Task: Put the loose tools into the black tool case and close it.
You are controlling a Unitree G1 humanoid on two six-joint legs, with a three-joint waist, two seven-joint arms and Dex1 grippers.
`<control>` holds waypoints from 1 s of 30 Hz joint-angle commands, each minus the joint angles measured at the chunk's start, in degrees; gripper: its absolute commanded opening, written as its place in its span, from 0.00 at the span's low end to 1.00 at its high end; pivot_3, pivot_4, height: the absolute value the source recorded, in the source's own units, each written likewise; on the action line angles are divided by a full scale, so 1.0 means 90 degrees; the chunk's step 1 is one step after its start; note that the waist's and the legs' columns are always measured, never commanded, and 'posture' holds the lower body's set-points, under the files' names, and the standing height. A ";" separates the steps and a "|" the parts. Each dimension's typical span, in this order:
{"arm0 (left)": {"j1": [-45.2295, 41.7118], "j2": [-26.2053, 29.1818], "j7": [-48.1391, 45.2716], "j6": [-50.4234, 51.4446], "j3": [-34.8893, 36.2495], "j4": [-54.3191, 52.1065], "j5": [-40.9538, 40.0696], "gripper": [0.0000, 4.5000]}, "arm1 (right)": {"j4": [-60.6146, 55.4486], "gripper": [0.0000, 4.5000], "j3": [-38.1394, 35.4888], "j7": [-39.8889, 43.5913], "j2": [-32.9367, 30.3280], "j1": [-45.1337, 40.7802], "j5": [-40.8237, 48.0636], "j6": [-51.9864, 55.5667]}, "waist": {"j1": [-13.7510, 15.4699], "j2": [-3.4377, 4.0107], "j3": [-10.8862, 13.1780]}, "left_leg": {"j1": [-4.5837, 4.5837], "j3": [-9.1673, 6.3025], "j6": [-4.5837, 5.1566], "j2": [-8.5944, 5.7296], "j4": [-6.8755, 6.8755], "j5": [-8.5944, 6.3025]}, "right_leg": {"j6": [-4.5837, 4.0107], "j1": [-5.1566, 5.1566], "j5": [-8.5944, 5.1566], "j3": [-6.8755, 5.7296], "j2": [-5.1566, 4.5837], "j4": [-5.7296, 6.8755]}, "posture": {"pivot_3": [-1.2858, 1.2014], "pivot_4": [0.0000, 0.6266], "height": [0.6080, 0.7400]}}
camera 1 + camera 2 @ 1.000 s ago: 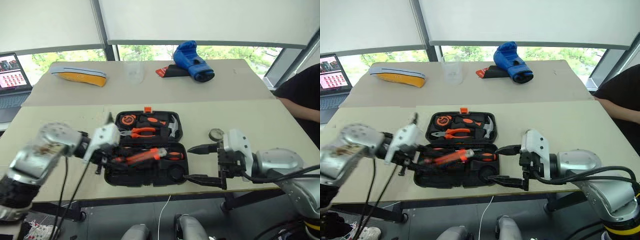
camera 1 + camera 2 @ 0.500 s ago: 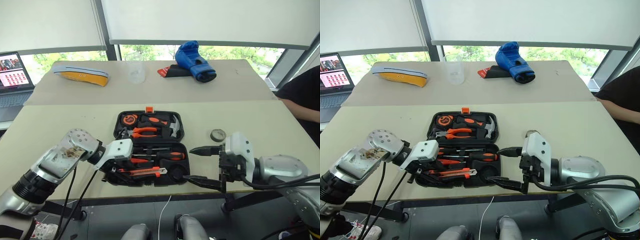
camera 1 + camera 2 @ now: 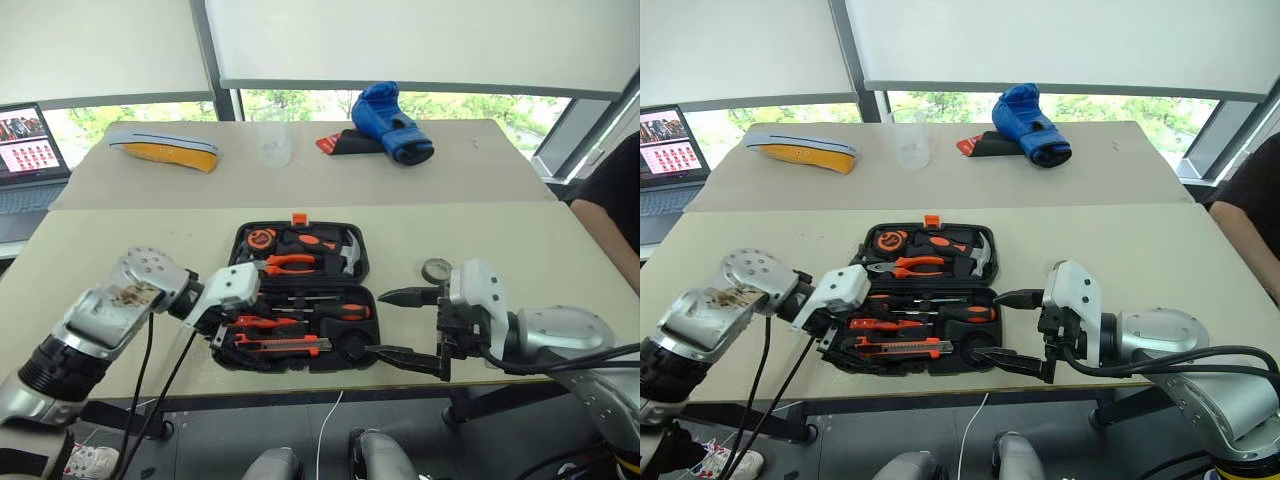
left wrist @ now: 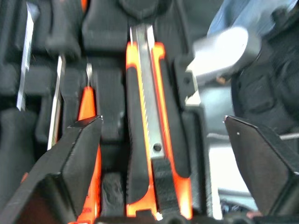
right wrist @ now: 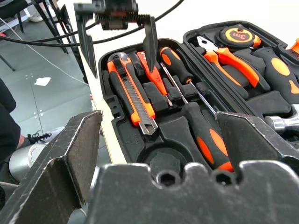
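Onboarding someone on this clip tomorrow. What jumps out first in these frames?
The open black tool case near the table's front edge, its slots full of orange-handled tools, with the utility knife lying in the front row. The left gripper hangs open over the knife's end, and the right gripper stands wide open at the case's right side. A small tape roll lies loose on the table beyond the right gripper, and a blue boxing glove sits on the far table.

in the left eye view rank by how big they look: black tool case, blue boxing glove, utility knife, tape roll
1. black tool case
2. blue boxing glove, though it sits farther back, so it may look smaller than it is
3. utility knife
4. tape roll
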 commanded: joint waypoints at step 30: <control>0.0188 -0.0367 -0.0120 -0.1836 -0.0583 0.0622 0.1358 0.01 | -0.0068 1.00 -0.0156 0.0030 -0.0067 0.0051 0.0042 -0.0114 | 0.0036 0.0007 -0.0009 | 0.0065 -0.0004 0.0025 0.0003 0.0002 -0.0015 | 0.0016 0.0079 -0.0001 0.0002 -0.0002 -0.0005 | 0.52 0.24 0.93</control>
